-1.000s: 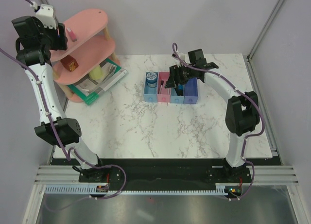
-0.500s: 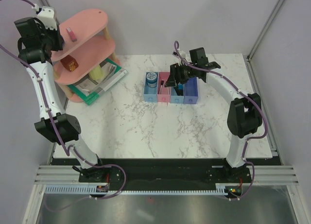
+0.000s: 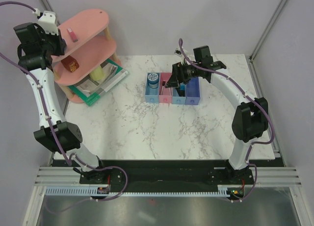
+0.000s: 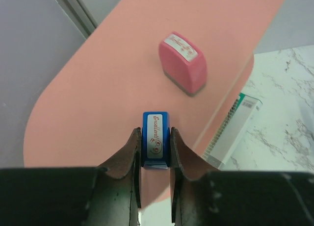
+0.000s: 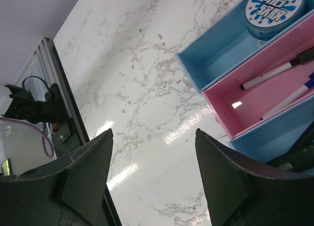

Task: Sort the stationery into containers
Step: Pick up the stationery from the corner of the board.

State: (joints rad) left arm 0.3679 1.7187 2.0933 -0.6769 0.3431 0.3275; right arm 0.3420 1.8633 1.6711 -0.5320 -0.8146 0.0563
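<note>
You've got the blue eraser [image 4: 155,141] pinched in L gripper [image 4: 155,134] atop pink shelf [image 4: 88,98], long axis fwd along fingers. Bins [image 3: 167,100] lie well right, by R gripper [image 5: 153,138], spread wide, empty.

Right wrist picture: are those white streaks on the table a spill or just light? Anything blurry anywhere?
Right wrist view: just light glaring off the glossy marble table, with a glint in the pink bin; the dark fingers look soft. Left wrist view: no glare, blue eraser sharp. Top view: even light, faint shadows.
</note>
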